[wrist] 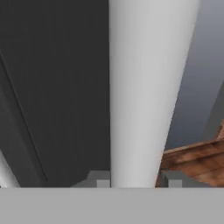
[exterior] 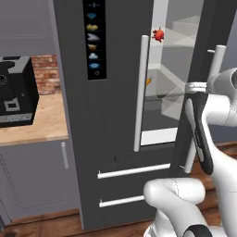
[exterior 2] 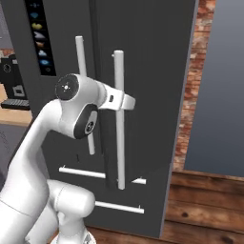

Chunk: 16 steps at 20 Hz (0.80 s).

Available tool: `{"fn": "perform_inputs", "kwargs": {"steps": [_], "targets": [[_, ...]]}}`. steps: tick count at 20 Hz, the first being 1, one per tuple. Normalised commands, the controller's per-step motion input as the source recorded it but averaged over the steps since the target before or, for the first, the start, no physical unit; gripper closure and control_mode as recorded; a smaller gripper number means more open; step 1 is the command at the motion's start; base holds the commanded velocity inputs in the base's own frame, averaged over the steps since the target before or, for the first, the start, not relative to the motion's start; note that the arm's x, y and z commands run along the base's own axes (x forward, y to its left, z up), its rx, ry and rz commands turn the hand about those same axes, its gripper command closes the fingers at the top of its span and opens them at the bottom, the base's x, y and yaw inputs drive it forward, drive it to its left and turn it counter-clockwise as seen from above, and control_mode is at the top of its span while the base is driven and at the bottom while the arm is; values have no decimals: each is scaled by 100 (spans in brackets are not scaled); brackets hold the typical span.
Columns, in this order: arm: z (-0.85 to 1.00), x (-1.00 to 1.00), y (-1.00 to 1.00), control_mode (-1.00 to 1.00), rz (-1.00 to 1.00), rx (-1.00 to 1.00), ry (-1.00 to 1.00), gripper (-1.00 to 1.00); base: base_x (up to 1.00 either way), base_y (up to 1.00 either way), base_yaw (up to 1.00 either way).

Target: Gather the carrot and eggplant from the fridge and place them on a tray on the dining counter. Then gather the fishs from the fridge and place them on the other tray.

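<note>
The dark grey fridge [exterior: 115, 92] stands before me with its right door [exterior 2: 152, 95] swung partly open. My gripper [wrist: 133, 180] is shut on that door's pale vertical handle [wrist: 148, 87], and the bar runs up between the fingertips [wrist: 103, 180]. In the right base view the hand [exterior 2: 121, 101] sits against the same handle [exterior 2: 119, 143]. Through the gap I see pale shelves, a small orange sliver [exterior: 148, 81] that may be the carrot, and a red thing [exterior: 158, 34] higher up. The eggplant, the fishs, both trays and the dining counter are out of view.
A black coffee machine [exterior: 16, 90] stands on a wooden counter [exterior: 46, 125] left of the fridge. Two drawer bars [exterior: 134, 171] cross the fridge's lower front. A brick wall [exterior 2: 190, 95] and a grey panel [exterior 2: 224, 95] stand to the right, above the wood floor [exterior 2: 205, 200].
</note>
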Motion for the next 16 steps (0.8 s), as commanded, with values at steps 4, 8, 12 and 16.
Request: {"fn": "perform_inputs", "kwargs": {"steps": [4, 8, 12, 16], "targets": [[29, -100, -22, -100, -13, 0, -5, -100, 0, 0, 0], [36, -100, 0, -100, -9, 0, -10, -100, 0, 0, 0], [37, -100, 16, -100, -10, 0, -10, -100, 0, 0, 0], [33, -95, 67, -100, -7, -4, -4, -100, 0, 0, 0]]}}
